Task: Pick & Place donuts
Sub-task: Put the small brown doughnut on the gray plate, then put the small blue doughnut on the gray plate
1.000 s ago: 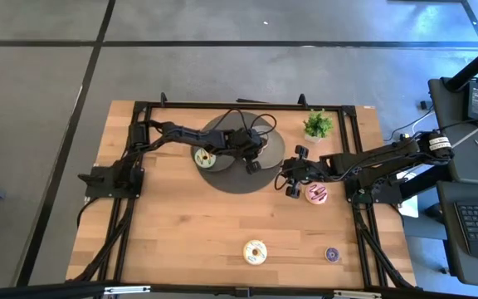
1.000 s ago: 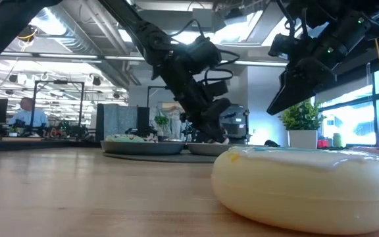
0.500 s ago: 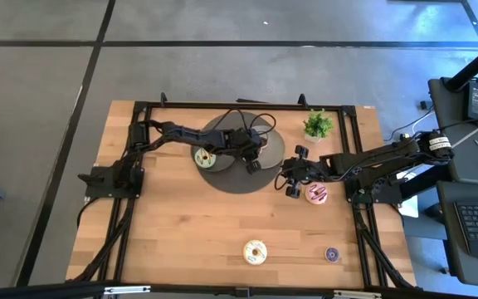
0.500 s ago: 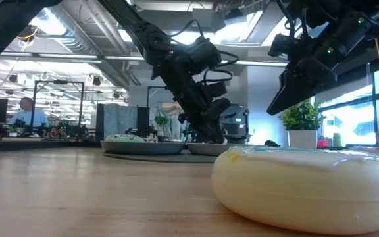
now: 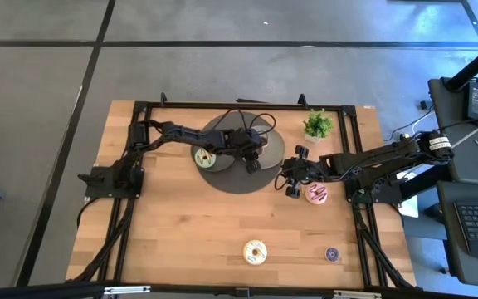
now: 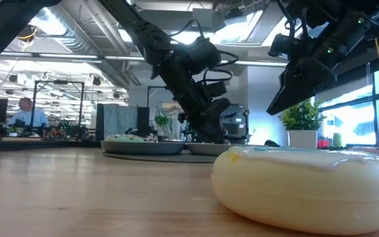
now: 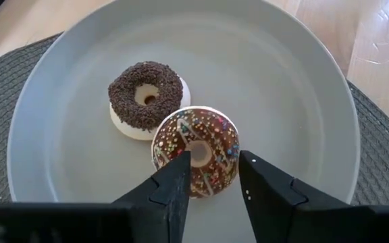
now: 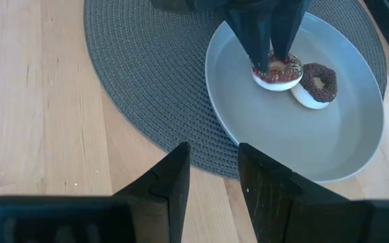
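My left gripper (image 5: 251,162) reaches down into the right-hand grey plate (image 7: 329,101) on the round woven mat, part open over a tiny brown sprinkled donut (image 7: 196,152). That donut leans on the other tiny dark brown donut (image 7: 146,101) in the same plate. The green donut (image 5: 204,158) lies in the left-hand plate. My right gripper (image 5: 291,181) hangs open above bare wood between the mat and the pink donut (image 5: 316,193). The cream-white donut (image 5: 256,252) and the purple donut (image 5: 332,254) lie on the table near its near edge. My left gripper comes at the sprinkled donut from above, pointing down, its two fingers (image 7: 174,185) spread apart over the donut's near rim (image 7: 211,185). The donut rests on the plate floor, tilted against the dark brown donut.
A small potted plant (image 5: 318,124) stands near the far right corner. The woven mat (image 8: 147,81) carries both plates. Bare wood stretches across the table's left and middle. The table's black frame runs along its edges, and a person sits far off in the room (image 6: 26,108).
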